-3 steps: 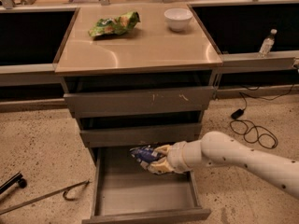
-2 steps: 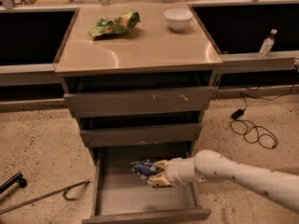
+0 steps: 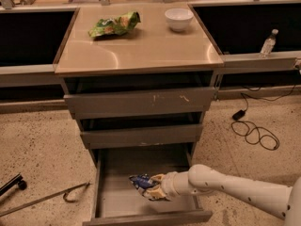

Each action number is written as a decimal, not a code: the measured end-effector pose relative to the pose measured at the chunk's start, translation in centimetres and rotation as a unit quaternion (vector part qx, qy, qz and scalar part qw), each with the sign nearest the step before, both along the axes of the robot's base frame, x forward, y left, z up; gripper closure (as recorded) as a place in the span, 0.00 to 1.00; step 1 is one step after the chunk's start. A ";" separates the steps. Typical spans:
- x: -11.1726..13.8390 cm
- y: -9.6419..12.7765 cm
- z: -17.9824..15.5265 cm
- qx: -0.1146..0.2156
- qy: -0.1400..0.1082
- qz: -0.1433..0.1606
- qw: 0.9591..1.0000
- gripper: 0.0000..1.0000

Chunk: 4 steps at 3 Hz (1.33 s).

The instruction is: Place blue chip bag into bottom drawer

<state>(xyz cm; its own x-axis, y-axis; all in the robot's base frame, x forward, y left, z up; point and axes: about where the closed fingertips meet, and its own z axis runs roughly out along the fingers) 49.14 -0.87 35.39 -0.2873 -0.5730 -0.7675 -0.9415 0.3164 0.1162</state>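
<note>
A grey metal desk (image 3: 141,51) with a smooth tan top stands on a speckled floor (image 3: 37,145), with three drawers in its front. The bottom drawer (image 3: 117,185) is pulled well out, showing its flat grey floor. The top drawer (image 3: 138,102) and the middle drawer (image 3: 141,135) above it stick out only a little and have scuffed fronts.

A white robot arm (image 3: 225,185) reaches in from the right, across the drawer's right wall. At its end the gripper (image 3: 153,189) sits over the middle of the open bottom drawer. Its fingers (image 3: 158,178) are closed around the blue chip bag (image 3: 142,182), which juts out to the left of them, inside the drawer's outline. Whether the bag touches the drawer floor cannot be told.

On the desk top a green and yellow snack bag (image 3: 114,25) lies at the back left, well apart from a white bowl (image 3: 178,19) at the back right. A black cable (image 3: 254,132) curls on the floor to the right. A thin metal rod (image 3: 44,197) lies on the floor to the left. A clear bottle (image 3: 268,43) stands on a ledge at the right.
</note>
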 end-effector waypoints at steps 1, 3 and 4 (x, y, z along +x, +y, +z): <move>0.0 0.0 0.0 0.000 0.000 0.000 1.000 1.00; 5.0 6.6 -3.4 0.039 -0.027 0.056 0.997 1.00; 7.0 8.2 -5.9 0.044 -0.022 0.062 0.997 1.00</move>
<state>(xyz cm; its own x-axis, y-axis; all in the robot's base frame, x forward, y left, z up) 56.10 7.38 29.51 -0.1833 -0.5318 -0.8268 -0.9775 0.1878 0.0959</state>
